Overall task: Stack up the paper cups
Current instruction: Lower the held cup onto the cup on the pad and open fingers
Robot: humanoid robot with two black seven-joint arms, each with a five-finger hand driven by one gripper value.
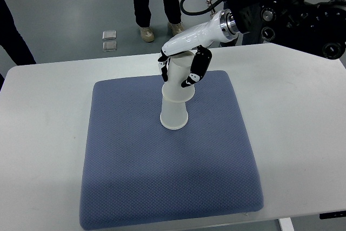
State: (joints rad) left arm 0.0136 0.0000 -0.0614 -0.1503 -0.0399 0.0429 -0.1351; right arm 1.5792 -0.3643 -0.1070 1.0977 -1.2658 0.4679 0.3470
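Observation:
Two white paper cups [174,104] are upside down near the middle of the blue mat [162,177]. The upper cup is held just above the lower one, whose rim rests on the mat. My right hand [181,68], white with black fingers, comes in from the upper right and is shut on the upper cup, with fingers on both of its sides. The left arm does not show.
The mat lies on a white table [43,133]. Beyond the table's far edge stand a person's legs and shoes [157,4], and another dark leg shows at the left edge [13,36]. Two small square plates [109,40] lie on the floor.

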